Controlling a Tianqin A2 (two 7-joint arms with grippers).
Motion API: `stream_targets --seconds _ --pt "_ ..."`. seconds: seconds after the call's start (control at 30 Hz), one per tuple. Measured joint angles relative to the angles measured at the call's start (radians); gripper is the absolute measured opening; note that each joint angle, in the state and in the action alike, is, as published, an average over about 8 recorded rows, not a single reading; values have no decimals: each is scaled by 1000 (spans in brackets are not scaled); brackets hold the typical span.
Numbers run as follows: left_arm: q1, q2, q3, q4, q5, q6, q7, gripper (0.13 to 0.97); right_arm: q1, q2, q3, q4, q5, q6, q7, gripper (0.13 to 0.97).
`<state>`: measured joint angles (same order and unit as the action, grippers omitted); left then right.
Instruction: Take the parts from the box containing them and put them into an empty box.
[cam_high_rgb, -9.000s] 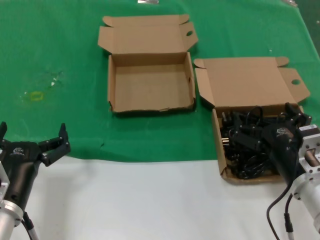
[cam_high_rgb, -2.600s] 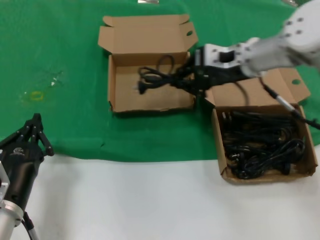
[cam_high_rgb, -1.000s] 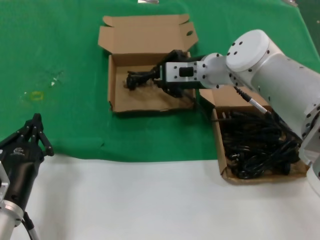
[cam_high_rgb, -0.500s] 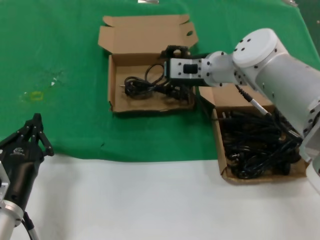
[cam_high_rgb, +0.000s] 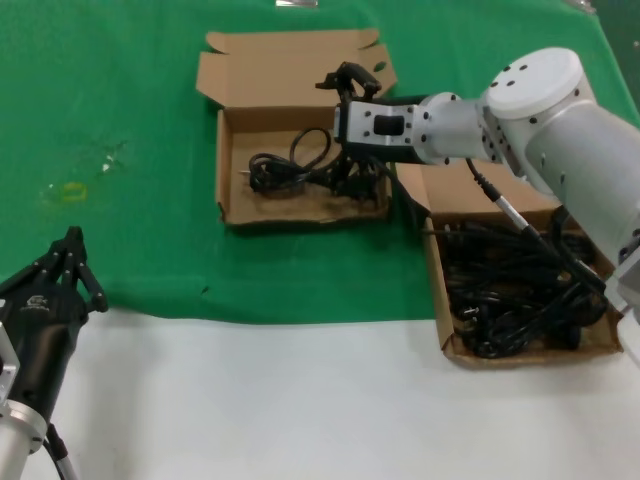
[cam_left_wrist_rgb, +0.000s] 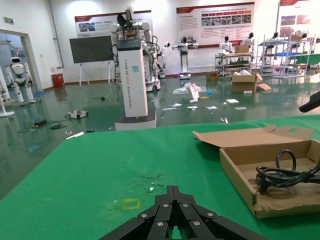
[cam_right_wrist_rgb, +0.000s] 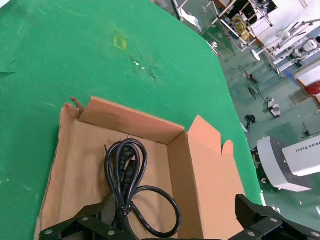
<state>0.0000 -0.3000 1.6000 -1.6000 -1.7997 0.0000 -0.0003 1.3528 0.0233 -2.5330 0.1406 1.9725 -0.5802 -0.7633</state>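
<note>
Two boxes; left gripper (cam_high_rgb: 72, 262) clenched, parked lower left; one coiled power cord (cam_high_rgb: 295, 168) lies in smaller box (cam_high_rgb: 228, 170) upper centre; right gripper (cam_high_rgb: 350, 82) released above it; cord pile (cam_high_rgb: 515, 285) fills bigger box (cam_high_rgb: 437, 300), lower right.

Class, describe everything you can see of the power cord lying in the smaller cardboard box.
The cord is thin, black and glossy, coiled in loose loops with a moulded plug at one end. It lies flat on the floor of the smaller box, across most of its width. The right gripper hangs open above the box's right end; whether it touches the cord cannot be told.
</note>
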Motion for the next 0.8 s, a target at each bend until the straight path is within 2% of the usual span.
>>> stream_targets --seconds 0.27,0.4,0.57,0.67,0.8 --pt "0 0 0 0 0 0 0 160 -14 4 11 16 -2 5 8 879" --pt "0 0 0 0 0 0 0 170 -54 12 38 59 -8 23 30 907" --pt "0 0 0 0 0 0 0 232 -129 27 90 139 -17 54 72 955" --pt "0 0 0 0 0 0 0 269 -180 37 125 195 -23 77 101 955" --pt "0 0 0 0 0 0 0 269 -251 52 174 272 -33 107 141 959"
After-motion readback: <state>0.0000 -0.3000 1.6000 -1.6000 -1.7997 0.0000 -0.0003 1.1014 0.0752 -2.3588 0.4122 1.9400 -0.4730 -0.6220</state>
